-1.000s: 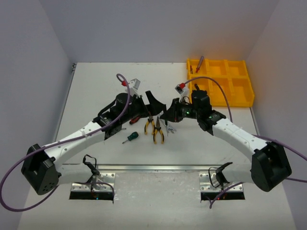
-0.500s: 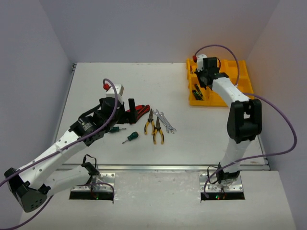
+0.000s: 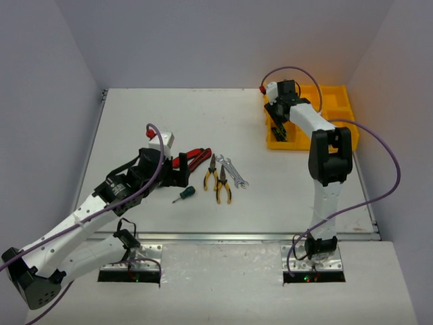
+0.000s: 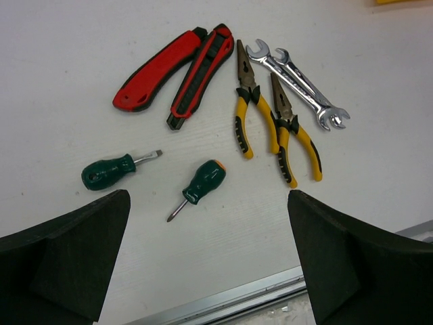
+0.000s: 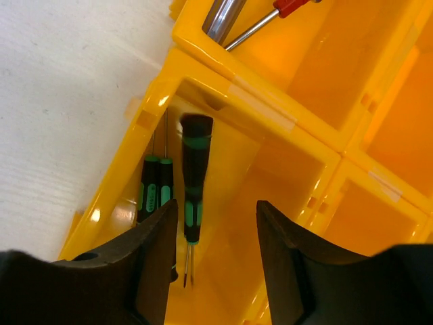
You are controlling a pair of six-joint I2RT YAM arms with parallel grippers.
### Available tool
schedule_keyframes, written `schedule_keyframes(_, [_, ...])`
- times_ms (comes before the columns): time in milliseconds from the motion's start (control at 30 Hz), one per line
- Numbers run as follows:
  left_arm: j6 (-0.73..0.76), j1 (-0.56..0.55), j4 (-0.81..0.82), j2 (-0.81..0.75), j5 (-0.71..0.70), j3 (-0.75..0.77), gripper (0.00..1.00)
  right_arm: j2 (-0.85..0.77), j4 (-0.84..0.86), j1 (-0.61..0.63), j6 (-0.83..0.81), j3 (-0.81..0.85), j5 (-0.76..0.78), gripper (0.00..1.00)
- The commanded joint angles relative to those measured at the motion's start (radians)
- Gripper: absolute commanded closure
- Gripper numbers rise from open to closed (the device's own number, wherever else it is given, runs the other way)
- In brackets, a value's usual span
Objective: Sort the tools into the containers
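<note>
Right wrist view: my right gripper (image 5: 215,230) hangs over a corner compartment of the yellow tray (image 5: 257,108), jaws apart and clamped on nothing. A black-green screwdriver (image 5: 193,196) lies below the gap, close to the left finger, its handle toward the compartment wall. Two matching screwdrivers (image 5: 152,189) rest beside it against the side wall. In the top view this is the tray's near-left compartment.

Procedure, as I judge it:
1. Open the right jaws fully, so neither pad drags the screwdriver.
2. Lift straight up until both fingers clear the dividers. Only then swing toward the table; a sideways exit risks catching the rim and shifting the tray.

My left gripper (image 4: 208,223) hovers with jaws wide apart above the unsorted tools: two green screwdrivers (image 4: 111,172), red-handled cutters (image 4: 169,78), yellow-black pliers (image 4: 247,101) and silver wrenches (image 4: 298,84).

3. Select the nearer green screwdriver and turn the jaws across its handle before descending.
</note>
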Motion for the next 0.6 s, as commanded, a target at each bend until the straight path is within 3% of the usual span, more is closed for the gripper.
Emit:
schedule_keyframes(0, [0.016, -0.001, 0.049, -0.022, 0.002, 0.004, 0.0, -0.112, 0.033, -0.002, 0.026, 0.001, -0.024, 0.45])
schedule_keyframes(133, [0.014, -0.001, 0.047, -0.011, -0.002, 0.003, 0.0, -0.207, 0.001, -0.002, 0.107, 0.012, -0.017, 0.3])
schedule_keyframes(267, [-0.009, -0.001, 0.034, -0.002, -0.072, 0.006, 0.0, -0.351, -0.104, 0.007, 0.34, 0.015, -0.087, 0.27])
schedule_keyframes(367, [-0.043, 0.001, 0.005, 0.005, -0.152, 0.018, 0.0, -0.524, -0.15, 0.047, 0.522, -0.123, -0.219, 0.27])
schedule_keyframes(400, [-0.051, 0.002, -0.002, 0.002, -0.175, 0.019, 0.0, -0.583, -0.135, 0.064, 0.568, -0.181, -0.251, 0.22])
schedule_keyframes(467, [-0.073, 0.005, -0.016, -0.005, -0.227, 0.023, 0.0, -0.728, -0.092, 0.115, 0.652, -0.286, -0.291, 0.04])
schedule_keyframes(567, [-0.099, 0.021, -0.032, -0.026, -0.277, 0.025, 0.0, -0.838, -0.032, 0.189, 0.7, -0.466, -0.278, 0.01])
